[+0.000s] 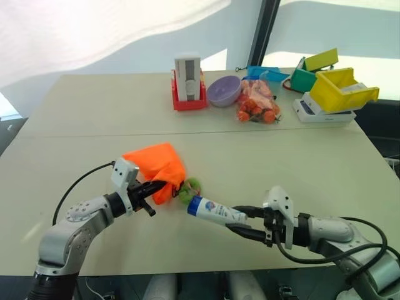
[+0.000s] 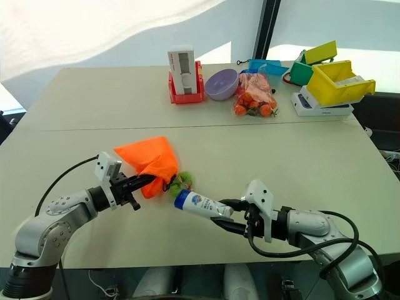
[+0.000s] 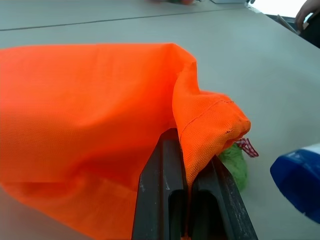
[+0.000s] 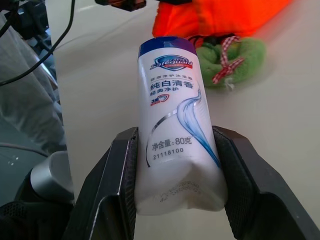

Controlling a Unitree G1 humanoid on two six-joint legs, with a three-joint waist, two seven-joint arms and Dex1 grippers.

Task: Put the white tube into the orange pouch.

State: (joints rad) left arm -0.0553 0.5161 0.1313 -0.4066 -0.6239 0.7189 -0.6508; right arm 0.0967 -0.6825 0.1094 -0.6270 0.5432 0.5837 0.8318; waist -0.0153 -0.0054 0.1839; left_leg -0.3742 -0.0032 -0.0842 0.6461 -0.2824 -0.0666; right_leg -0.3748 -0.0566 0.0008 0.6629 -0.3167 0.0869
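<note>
The orange pouch (image 1: pixel 155 165) lies on the table at front left, one edge pinched and lifted by my left gripper (image 1: pixel 164 184), which is shut on the fabric (image 3: pixel 200 130). A fuzzy green ball (image 1: pixel 190 186) sits at the pouch's near end. My right gripper (image 1: pixel 236 219) is shut on the white tube (image 1: pixel 212 211), clamping its flat tail end (image 4: pixel 177 170). The tube lies nearly level, its blue cap (image 4: pixel 166 46) pointing toward the green ball (image 4: pixel 231 62) and the pouch, a short gap away.
At the back of the table stand a grey-white box in a red base (image 1: pixel 188 81), a purple bowl (image 1: pixel 224 90), a clear bag of orange-red items (image 1: pixel 257 103), a blue tray (image 1: pixel 266 73), and green (image 1: pixel 312 69) and yellow bins (image 1: pixel 341 89) on a white device.
</note>
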